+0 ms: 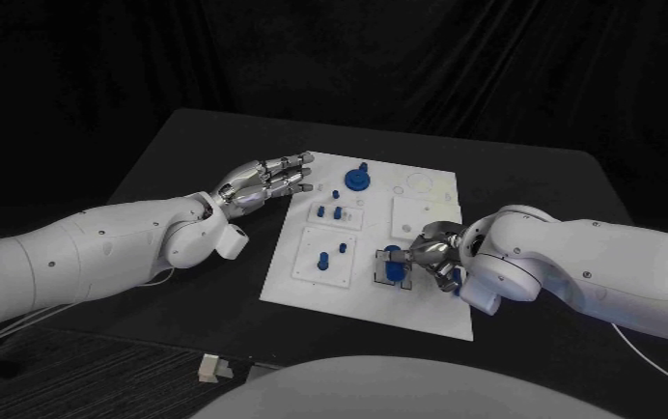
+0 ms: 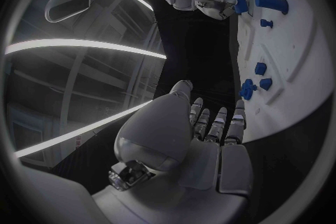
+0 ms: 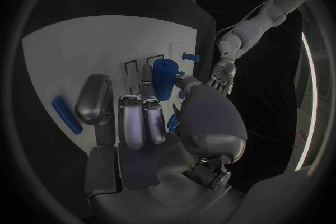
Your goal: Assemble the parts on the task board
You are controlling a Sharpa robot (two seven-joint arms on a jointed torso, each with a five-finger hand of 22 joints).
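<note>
Head view: the white task board (image 1: 418, 298) lies mid-table. The right hand (image 1: 434, 257) sits over its near right part, fingers closed around a blue cylindrical part (image 1: 394, 266) at a small fixture there. The left hand (image 1: 264, 181) hovers at the board's far left edge, fingers nearly straight and holding nothing.

Left wrist view: the left hand (image 2: 210, 129) hovers open beside the board edge, close to small blue pegs (image 2: 253, 85).

Right wrist view: the fingers (image 3: 134, 117) wrap the blue cylinder (image 3: 165, 78), upright against the board. It looks like light, rigid, smooth plastic, so I judge a firm grasp around its sides is best.
</note>
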